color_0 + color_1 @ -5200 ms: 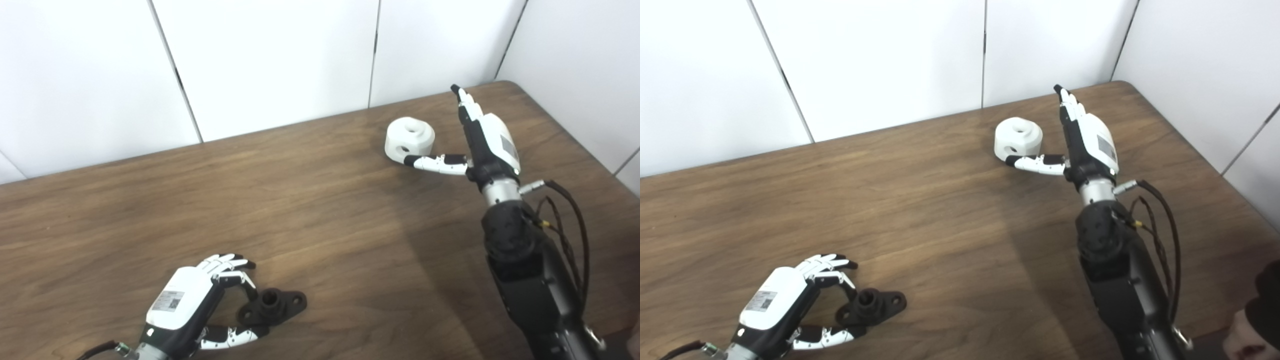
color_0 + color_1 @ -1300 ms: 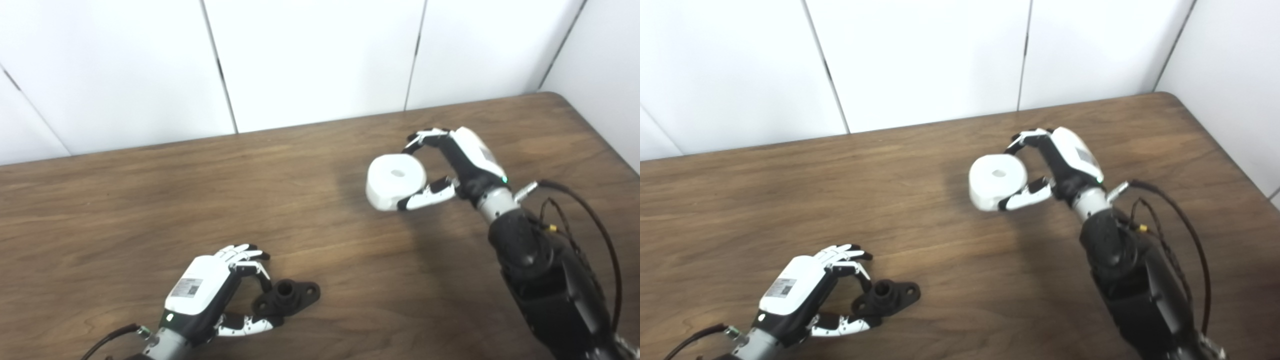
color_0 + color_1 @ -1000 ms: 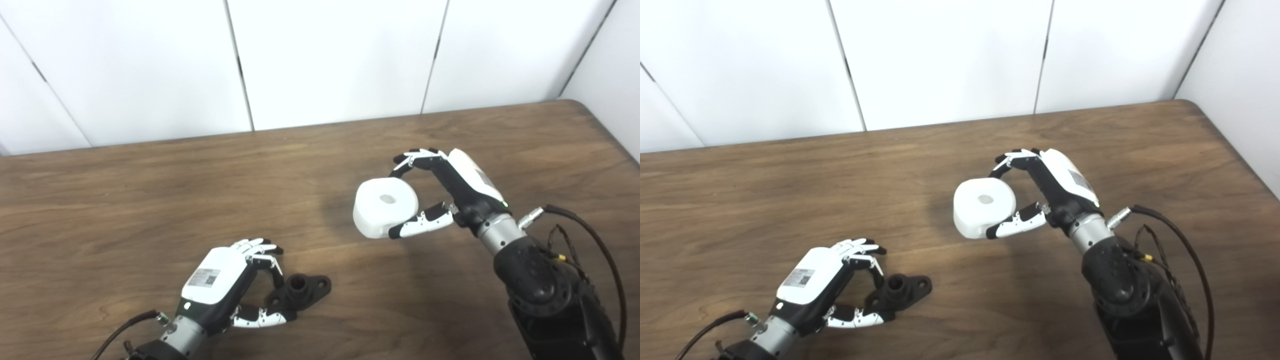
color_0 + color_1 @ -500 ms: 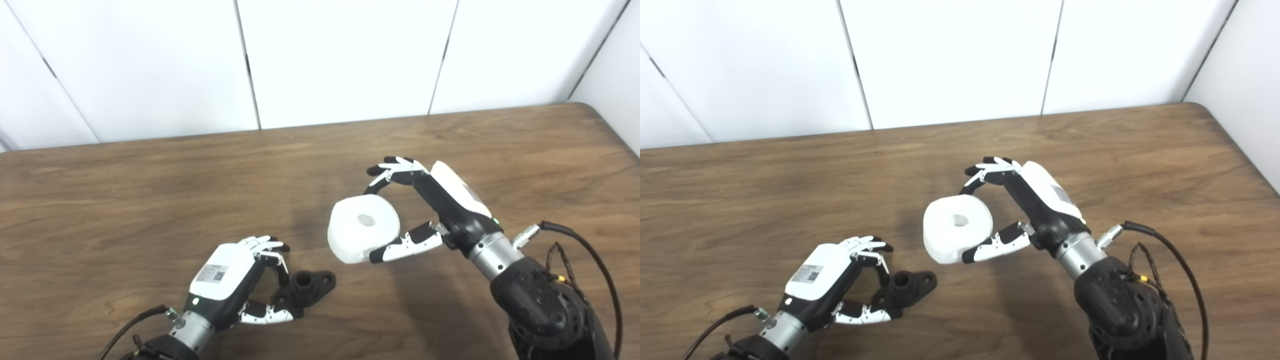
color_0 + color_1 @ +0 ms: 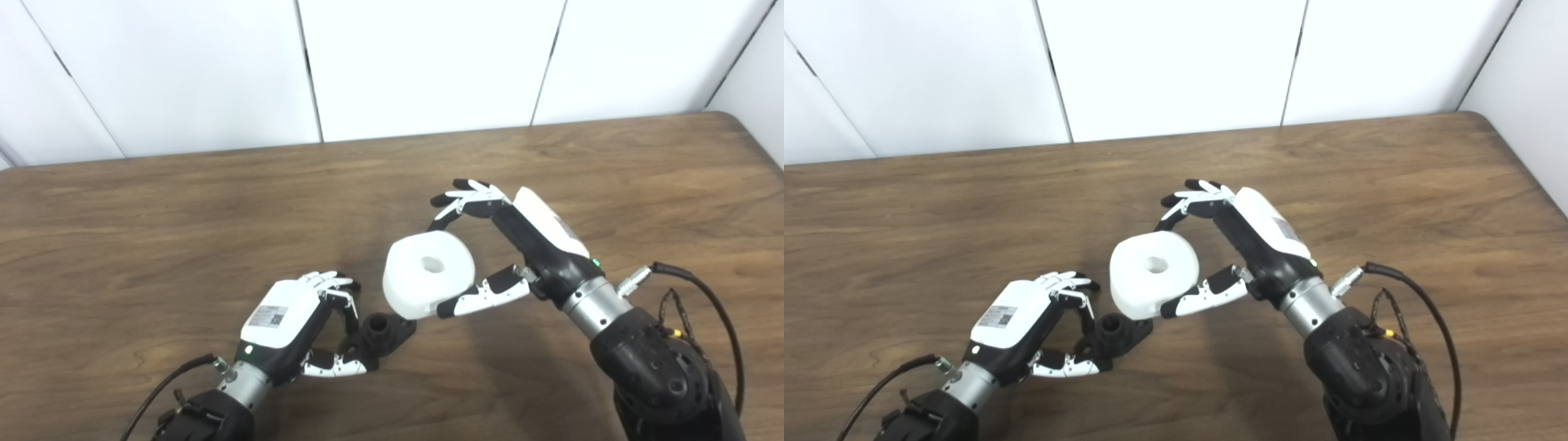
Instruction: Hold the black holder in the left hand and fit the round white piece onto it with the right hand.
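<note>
The round white piece [image 5: 429,273] sits right of and above the black holder [image 5: 381,334] on the table [image 5: 153,233].

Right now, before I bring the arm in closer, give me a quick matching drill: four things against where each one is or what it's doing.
Things:
1. round white piece
2. black holder
3. left hand
4. right hand

States:
A. gripping the holder's near end
B. on the table, post up
C. carrying the white piece
D. in the air, centre hole facing up

Pairs: 1-D, 2-B, 3-A, 4-C
</note>
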You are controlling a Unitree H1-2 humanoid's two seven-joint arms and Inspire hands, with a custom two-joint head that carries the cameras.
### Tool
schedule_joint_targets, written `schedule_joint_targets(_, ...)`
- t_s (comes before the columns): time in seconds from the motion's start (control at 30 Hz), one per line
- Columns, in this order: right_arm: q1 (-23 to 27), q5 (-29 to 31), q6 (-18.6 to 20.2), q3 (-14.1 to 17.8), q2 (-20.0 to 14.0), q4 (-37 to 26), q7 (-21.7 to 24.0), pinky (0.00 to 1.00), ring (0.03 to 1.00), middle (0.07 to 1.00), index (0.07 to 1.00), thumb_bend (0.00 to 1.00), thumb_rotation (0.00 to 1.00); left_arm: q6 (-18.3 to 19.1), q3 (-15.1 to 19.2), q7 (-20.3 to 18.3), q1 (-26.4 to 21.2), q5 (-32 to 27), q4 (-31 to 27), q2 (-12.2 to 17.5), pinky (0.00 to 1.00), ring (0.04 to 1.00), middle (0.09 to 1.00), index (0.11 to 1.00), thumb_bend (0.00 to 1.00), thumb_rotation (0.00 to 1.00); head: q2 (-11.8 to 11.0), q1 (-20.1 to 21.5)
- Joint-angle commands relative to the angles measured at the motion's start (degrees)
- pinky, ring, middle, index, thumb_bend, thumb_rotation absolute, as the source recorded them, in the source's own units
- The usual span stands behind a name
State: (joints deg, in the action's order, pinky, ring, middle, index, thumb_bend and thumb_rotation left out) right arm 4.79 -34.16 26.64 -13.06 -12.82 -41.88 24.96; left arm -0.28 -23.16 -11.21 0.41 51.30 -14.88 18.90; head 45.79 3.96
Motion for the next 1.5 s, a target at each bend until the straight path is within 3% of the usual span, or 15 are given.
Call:
schedule_joint_targets(0.0, 0.9, 0.5, -2.0, -0.3, 0.7, -1.0, -0.6, 1.00, 0.949, 0.815, 0.480, 0.53, 0.14, 1.9, -2.0, -4.0, 0.9, 2.8, 2.3, 0.0, 0.88, 0.875, 0.811, 0.491, 0.51, 0.05, 0.2, -0.2)
schedule_joint_targets(0.33, 0.2, 0.0, -3.8, -3.0, 1.7, 1.5, -1.5, 1.00, 0.944, 0.813, 0.480, 0.53, 0.14, 2.7, -2.5, -4.1, 0.7, 2.9, 1.9, -0.5, 0.88, 0.873, 0.809, 0.491, 0.51, 0.05, 0.7, -0.8)
schedule_joint_targets(1.47, -1.1, -2.8, -8.0, -5.2, 3.2, 7.3, -5.7, 1.00, 0.938, 0.810, 0.482, 0.53, 0.14, 4.8, -3.5, -5.4, 0.9, 3.4, -0.3, -0.2, 0.87, 0.872, 0.809, 0.491, 0.51, 0.06, 1.6, -1.2)
